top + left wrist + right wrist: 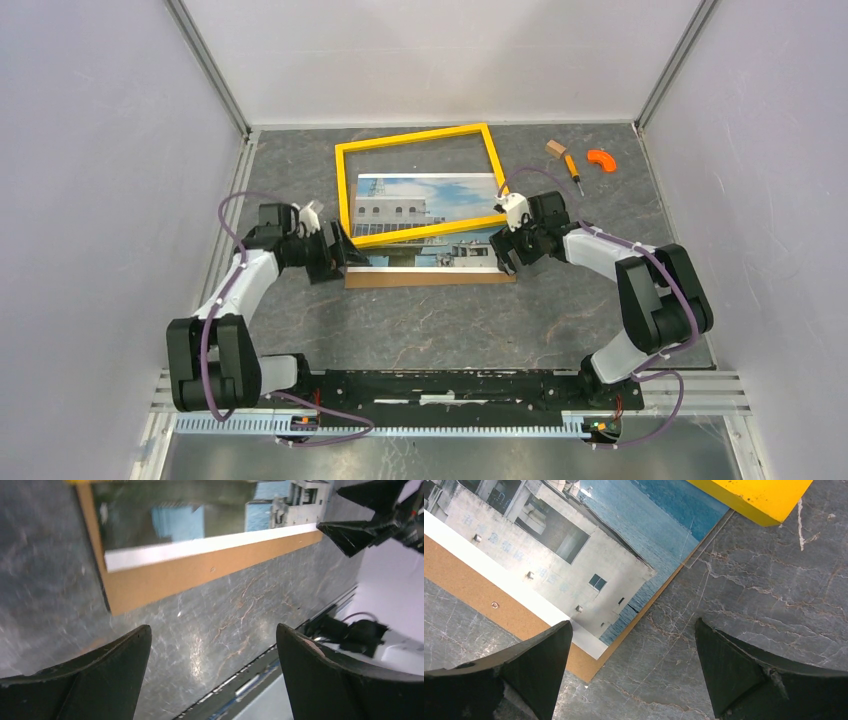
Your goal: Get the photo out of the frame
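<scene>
The frame (pixel 415 137), a bright yellow border, lies skewed on the dark marble table, and its lower edge crosses the photo (pixel 440 255). The photo shows a white building against blue sky and water. It rests face up on a brown backing board (pixel 430 279) that sticks out along the near side. My left gripper (pixel 340 252) stands open at the board's left end, with only table between its fingers (pixel 212 630). My right gripper (pixel 505 250) is open at the right end, above the photo's corner (pixel 564 545) and bare table (pixel 631 625). A corner of the yellow frame (pixel 759 497) shows beyond it.
A small wooden block (pixel 555 147), an orange-handled screwdriver (pixel 573 172) and an orange curved piece (pixel 600 158) lie at the back right. White walls close in the table on three sides. The arms' base rail (pixel 450 385) runs along the near edge.
</scene>
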You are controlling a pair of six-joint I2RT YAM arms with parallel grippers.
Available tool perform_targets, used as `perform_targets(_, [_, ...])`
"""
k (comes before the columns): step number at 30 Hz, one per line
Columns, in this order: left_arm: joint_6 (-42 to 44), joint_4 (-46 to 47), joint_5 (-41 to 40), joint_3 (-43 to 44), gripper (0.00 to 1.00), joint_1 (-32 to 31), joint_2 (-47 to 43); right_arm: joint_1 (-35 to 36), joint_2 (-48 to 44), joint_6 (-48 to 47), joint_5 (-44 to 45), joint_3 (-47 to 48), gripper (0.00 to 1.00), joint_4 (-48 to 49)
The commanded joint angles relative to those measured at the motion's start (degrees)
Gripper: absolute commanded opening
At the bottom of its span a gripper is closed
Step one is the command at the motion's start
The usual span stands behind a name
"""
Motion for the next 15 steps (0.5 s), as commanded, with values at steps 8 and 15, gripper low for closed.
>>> perform_targets(8, [-16.38, 17.45, 1.22, -9.39, 0.95, 3.53, 1.1, 0.05, 2.1, -0.76, -7.86, -1.5, 0.98, -7.18])
perform_targets(15, [-18.52, 22.37, -0.64, -8.61, 0.93, 4.2, 6.53, 0.08, 1.44, -1.04, -8.9, -1.94, 0.97, -7.08])
